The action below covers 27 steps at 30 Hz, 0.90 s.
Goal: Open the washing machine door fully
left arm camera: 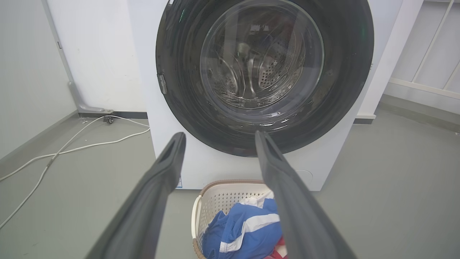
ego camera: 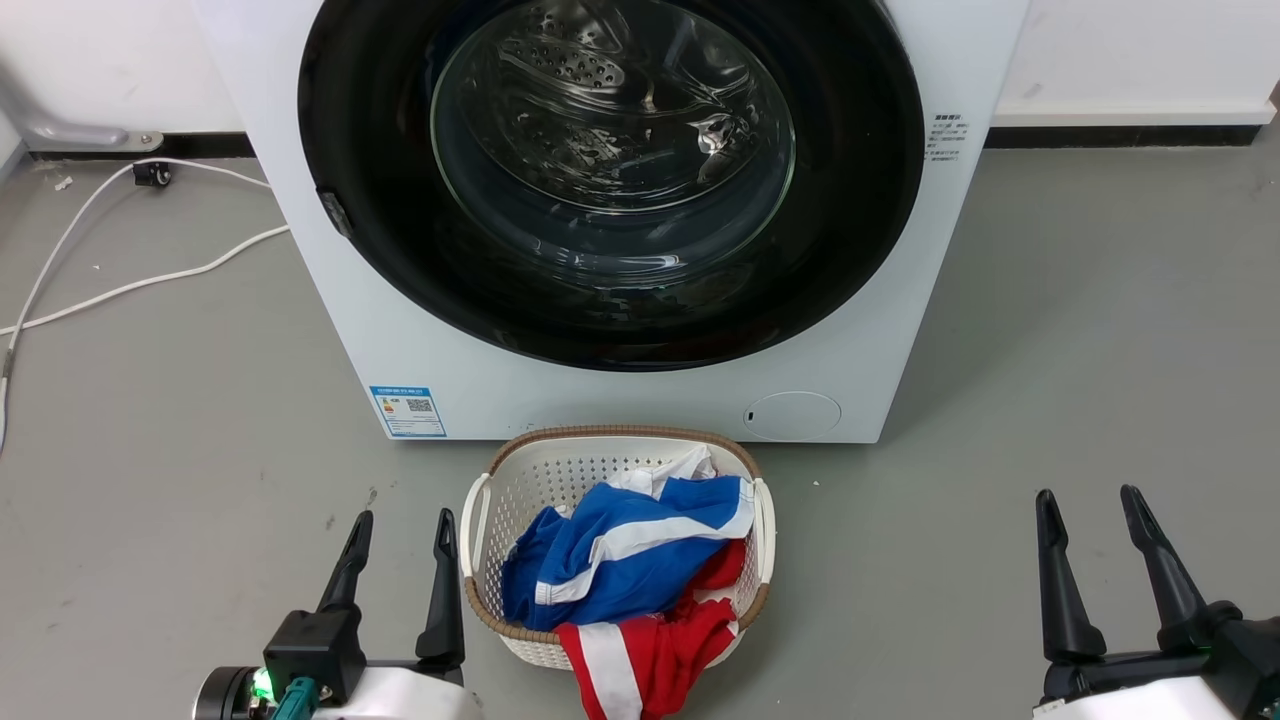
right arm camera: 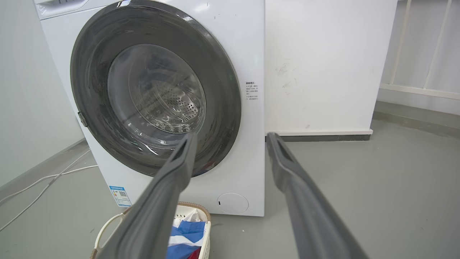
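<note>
The white washing machine (ego camera: 620, 395) (left arm camera: 215, 169) (right arm camera: 244, 54) stands straight ahead on the grey floor. Its round washing machine door (ego camera: 850, 240) (left arm camera: 345, 72) (right arm camera: 90, 72), glossy black with a clear glass bowl, lies flat against the front, a small latch tab on its left rim. My left gripper (ego camera: 403, 531) (left arm camera: 220, 138) is open at the lower left, well short of the machine. At the lower right my right gripper (ego camera: 1089, 504) (right arm camera: 231, 138) is open too, nothing between its fingers.
A white laundry basket (ego camera: 520, 475) (left arm camera: 219, 196) (right arm camera: 107, 225) with blue and red clothes sits on the floor right before the machine, between my grippers. White cables (ego camera: 140, 280) trail over the floor at the left. Walls stand behind and to both sides.
</note>
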Tool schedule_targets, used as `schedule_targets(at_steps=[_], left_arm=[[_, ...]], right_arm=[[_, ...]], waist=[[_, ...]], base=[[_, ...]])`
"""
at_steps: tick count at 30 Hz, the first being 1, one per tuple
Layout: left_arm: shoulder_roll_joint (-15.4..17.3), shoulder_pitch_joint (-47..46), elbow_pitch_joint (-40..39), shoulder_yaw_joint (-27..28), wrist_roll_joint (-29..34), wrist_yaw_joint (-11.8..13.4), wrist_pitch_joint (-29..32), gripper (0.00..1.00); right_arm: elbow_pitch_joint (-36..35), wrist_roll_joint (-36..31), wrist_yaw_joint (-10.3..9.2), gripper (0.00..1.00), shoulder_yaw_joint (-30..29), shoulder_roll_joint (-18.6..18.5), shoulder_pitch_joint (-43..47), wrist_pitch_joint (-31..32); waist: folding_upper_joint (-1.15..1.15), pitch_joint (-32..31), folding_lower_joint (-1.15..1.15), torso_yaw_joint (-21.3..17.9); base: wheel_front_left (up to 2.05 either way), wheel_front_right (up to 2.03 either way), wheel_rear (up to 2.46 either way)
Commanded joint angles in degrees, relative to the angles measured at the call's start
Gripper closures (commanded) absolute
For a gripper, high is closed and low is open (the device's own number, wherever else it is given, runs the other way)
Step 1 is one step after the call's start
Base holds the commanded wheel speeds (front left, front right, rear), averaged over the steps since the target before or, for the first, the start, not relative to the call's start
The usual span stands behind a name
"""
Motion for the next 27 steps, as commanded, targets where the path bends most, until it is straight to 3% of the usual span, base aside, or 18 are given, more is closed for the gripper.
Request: schedule_targets(at_steps=[1, 27], left_arm=[[-0.05, 0.48, 0.02, -0.01, 0.80, 0.10, -0.36, 0.00], [-0.07, 0.40, 1.25, -0.21, 0.88, 0.96, -0.57, 0.00]], right_arm=[[-0.38, -0.90, 0.00, 0.00, -0.03, 0.05, 0.75, -0.40], [0.92, 1.16, 0.00, 0.00, -0.27, 0.05, 1.10, -0.58]], waist=[[0.00, 0.01, 0.00, 0.01], [0.00, 0.07, 0.00, 0.08]], base=[[0.00, 0.00, 0.00], [0.00, 0.00, 0.00]])
